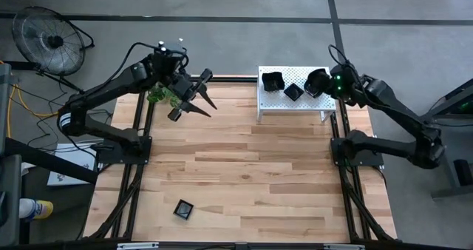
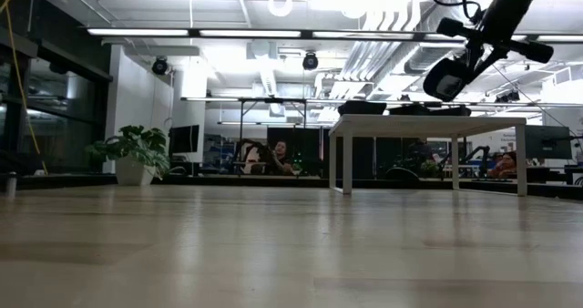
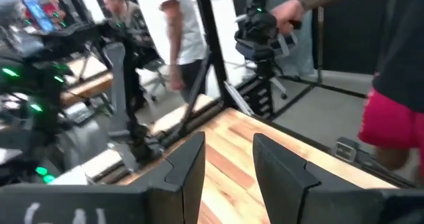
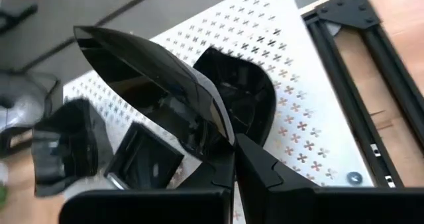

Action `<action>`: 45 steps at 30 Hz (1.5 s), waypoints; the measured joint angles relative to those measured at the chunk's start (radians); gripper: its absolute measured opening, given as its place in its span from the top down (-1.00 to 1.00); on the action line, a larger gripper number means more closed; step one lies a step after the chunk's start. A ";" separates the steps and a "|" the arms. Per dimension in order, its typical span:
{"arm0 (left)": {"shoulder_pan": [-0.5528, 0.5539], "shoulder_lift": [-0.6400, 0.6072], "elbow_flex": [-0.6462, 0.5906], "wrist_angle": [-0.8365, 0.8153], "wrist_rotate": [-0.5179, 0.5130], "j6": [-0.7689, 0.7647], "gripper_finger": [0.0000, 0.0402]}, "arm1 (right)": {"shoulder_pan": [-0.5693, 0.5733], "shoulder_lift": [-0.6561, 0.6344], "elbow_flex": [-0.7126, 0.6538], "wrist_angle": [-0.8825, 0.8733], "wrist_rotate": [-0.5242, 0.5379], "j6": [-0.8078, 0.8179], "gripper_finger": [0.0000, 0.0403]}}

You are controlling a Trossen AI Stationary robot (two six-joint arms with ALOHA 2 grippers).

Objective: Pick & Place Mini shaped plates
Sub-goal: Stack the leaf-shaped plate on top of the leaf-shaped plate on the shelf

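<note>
A: Start at the left of your overhead picture. What do you see?

B: Your left gripper (image 1: 198, 102) hangs over the upper left of the wooden table (image 1: 251, 176), its fingers (image 3: 192, 168) parted with a clear gap and nothing between them. Green foliage sits just behind it at the table's edge.

A: And lower down?

B: One small square black plate (image 1: 183, 209) lies alone near the bottom, left of centre, well apart from everything else.

A: Move right for me.

B: You have the white perforated rack (image 1: 273, 102) at the upper centre-right. On it sit a rounded black plate (image 1: 273, 80) at the left and a square black plate (image 1: 293, 92) in the middle.

A: And your right gripper?

B: Your right gripper (image 1: 322, 83) is over the rack's right end. From its wrist camera its fingers are pressed together on the rim of a glossy curved plate (image 4: 159, 81), held tilted above the rack. Another dark dish lies just beneath it, on the rack.
</note>
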 joint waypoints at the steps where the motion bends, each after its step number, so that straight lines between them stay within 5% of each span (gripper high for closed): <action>1: 0.000 -0.004 0.000 -0.024 0.007 0.005 0.38 | -0.014 0.002 0.000 0.004 -0.025 -0.028 1.00; 18: 0.000 -0.015 0.000 -0.320 0.011 0.193 0.38 | -0.156 0.055 0.000 -0.008 -0.211 -0.245 1.00; 45: 0.000 -0.015 0.000 -0.319 -0.008 0.213 0.38 | -0.362 0.052 0.000 -0.017 -0.539 -0.390 1.00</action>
